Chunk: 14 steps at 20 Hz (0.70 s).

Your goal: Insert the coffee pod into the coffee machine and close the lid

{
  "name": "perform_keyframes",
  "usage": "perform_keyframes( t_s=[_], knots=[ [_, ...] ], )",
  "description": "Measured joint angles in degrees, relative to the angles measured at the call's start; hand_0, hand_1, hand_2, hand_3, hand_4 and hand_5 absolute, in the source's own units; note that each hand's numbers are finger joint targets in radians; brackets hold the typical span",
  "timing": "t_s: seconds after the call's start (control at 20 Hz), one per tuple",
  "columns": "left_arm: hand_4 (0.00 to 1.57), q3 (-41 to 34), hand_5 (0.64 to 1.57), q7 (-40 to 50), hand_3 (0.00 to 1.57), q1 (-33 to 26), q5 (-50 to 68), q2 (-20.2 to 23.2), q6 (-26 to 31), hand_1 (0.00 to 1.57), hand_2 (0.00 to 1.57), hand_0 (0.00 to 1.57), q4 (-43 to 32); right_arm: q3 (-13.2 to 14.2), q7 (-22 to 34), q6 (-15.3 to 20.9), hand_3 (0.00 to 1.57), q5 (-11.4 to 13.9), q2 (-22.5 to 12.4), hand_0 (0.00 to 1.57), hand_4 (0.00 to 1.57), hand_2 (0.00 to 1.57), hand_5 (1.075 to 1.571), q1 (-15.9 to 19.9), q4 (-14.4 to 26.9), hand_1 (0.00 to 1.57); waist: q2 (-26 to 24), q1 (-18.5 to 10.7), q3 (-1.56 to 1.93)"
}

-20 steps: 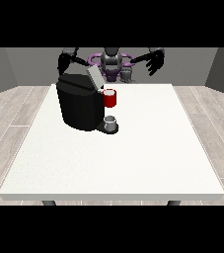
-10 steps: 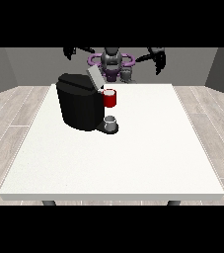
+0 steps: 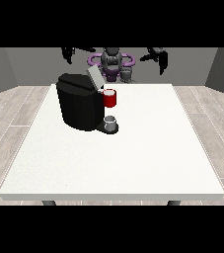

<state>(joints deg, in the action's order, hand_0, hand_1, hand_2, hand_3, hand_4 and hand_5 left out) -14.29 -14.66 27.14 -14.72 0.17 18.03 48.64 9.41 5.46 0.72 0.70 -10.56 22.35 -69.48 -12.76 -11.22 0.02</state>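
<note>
Up front, the black machine [image 3: 80, 106] sits left of centre on the white table [image 3: 133, 158], lid [image 3: 94, 77] tilted up (open), a red thing at the machine [image 3: 109, 98] on its right side and a grey thing [image 3: 111, 121] on the base under it, which I can't tell for the pod. Both hands are raised above the table's far edge, well apart from the machine: the hand at the view's left [image 3: 69, 53] and the hand at the view's right [image 3: 159, 57] hold nothing, and whether their fingers are open or curled I can't tell.
</note>
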Motion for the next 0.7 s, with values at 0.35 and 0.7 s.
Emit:
perform_keyframes(
  t_s=[0.35, 0.7],
  knots=[
    [0.35, 2.6, 1.571, 2.4, 0.0, -2.3, 2.7, 0.1, -0.7, 0.0, 0.0, 0.0, 8.9, 3.2, 0.3, -0.8, 0.0, -3.9, -0.4, 0.0, 0.07, 0.0, 1.571, 4.9, 5.0, 0.0, 5.1, -1.4, -0.01],
    [0.37, 4.5, 1.571, 5.9, 0.0, -6.8, 5.1, 0.5, -1.0, 0.0, 0.0, 0.0, 18.4, 2.0, 0.4, -1.3, 0.0, -3.9, -0.3, 0.0, 0.0, 0.0, 1.571, 8.7, 8.1, 0.0, 8.3, -0.5, -0.01]
  ],
)
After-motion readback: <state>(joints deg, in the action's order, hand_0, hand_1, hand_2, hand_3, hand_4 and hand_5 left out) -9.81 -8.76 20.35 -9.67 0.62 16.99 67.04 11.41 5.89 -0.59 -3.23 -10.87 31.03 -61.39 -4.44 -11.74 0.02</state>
